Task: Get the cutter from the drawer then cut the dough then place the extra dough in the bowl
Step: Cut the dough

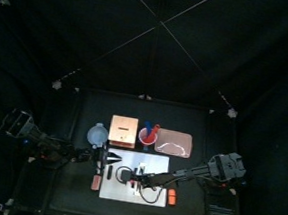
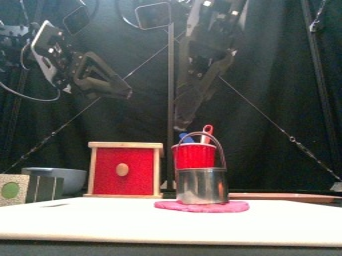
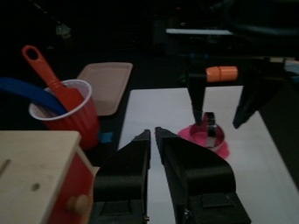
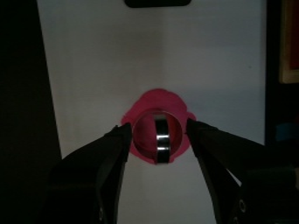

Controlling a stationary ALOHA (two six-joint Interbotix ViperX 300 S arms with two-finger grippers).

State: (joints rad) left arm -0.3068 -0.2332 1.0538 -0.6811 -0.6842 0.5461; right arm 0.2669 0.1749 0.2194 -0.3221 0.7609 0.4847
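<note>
Noting the round metal cutter (image 2: 203,185) standing on the pink dough disc (image 2: 201,207), on the white cutting board (image 4: 93,70), mid-bench (image 1: 61,189), just near of the red cup (image 2: 197,157). We see the right gripper (image 4: 158,128) over it, jaws open either side, not gripping. The left gripper (image 3: 153,133) hangs near the wooden box (image 2: 124,170), jaws half open, empty.

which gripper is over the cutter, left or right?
The right gripper: its open jaws sit either side of the cutter, which stands on the dough. The left gripper is half open, off by the box.
</note>
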